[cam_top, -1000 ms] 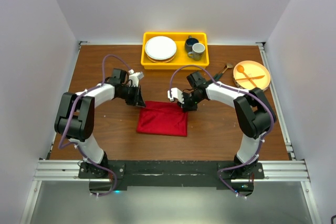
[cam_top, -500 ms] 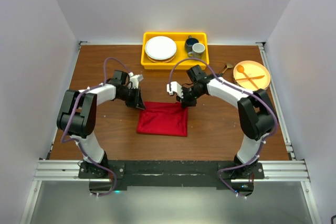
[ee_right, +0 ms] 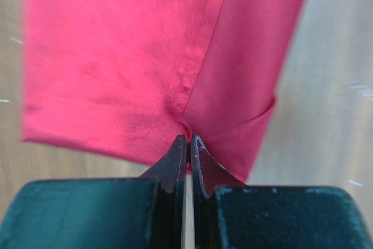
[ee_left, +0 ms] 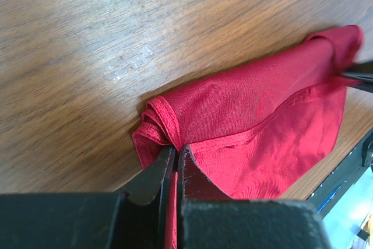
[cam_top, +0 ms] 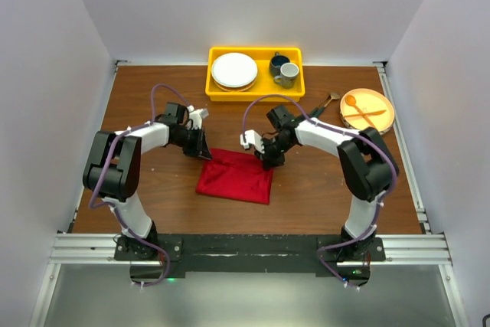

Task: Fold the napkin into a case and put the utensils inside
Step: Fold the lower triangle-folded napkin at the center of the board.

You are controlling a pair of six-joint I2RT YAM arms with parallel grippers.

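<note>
Figure: both arms bend inward, low over the wooden table (cam_top: 145, 97). The napkin (cam_top: 234, 181), soft red cloth folded to a rectangle, lies mid-table. The left gripper (cam_top: 204, 151) pinches its far-left corner and the right gripper (cam_top: 267, 160) its far-right corner, jaws nearly closed on fabric. Only the wrist views show hems and rolled layers. Beyond are a yellow tray (cam_top: 217, 91) and, seemingly, the utensils (cam_top: 364, 110) on a round plate (cam_top: 387, 117).

No legible text, label, brand, number or sign found in any view. None reads on the napkin (cam_top: 235, 178), the yellow tray (cam_top: 256, 96) or the table (cam_top: 321, 189).
</note>
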